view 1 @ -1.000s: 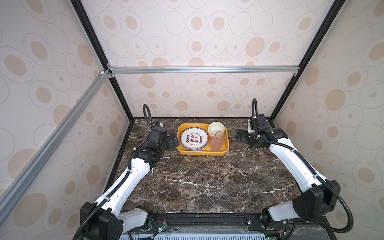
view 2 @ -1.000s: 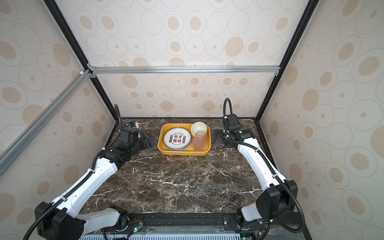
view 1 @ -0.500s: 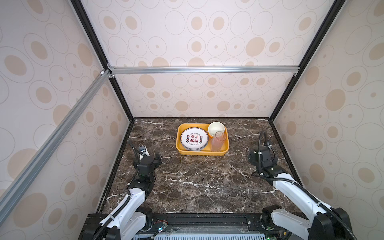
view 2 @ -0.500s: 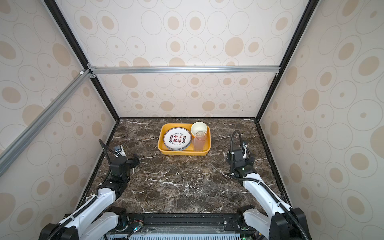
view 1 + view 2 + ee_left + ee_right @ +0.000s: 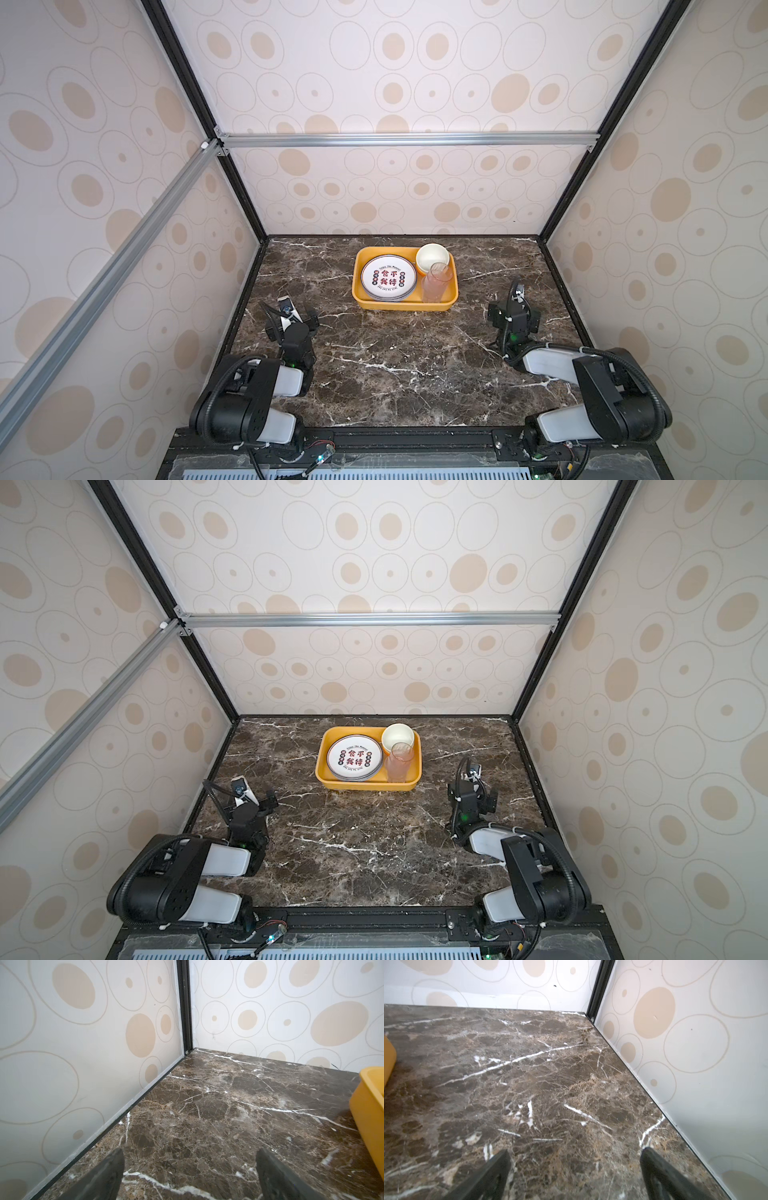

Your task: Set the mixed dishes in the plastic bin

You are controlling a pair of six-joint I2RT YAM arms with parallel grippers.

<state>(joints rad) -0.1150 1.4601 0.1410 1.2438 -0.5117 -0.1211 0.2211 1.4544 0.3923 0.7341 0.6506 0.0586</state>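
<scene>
Top views — dark marble table (image 5: 395, 374) with the plastic bin (image 5: 403, 308) toward its back middle, left gripper (image 5: 292, 323) and right gripper (image 5: 514, 320) spread wide and empty, well apart from it — inside the bin, stacked plates (image 5: 388, 277) at left, cream bowl (image 5: 432, 257) at back right, pink cup (image 5: 436, 286) upright just before it.

The plate (image 5: 388, 277) lying on top in the left half of the plastic bin (image 5: 401, 306) bore four large red and black Chinese characters, 食不 over 我待. A fine line of print arched above them, too small to read.
</scene>
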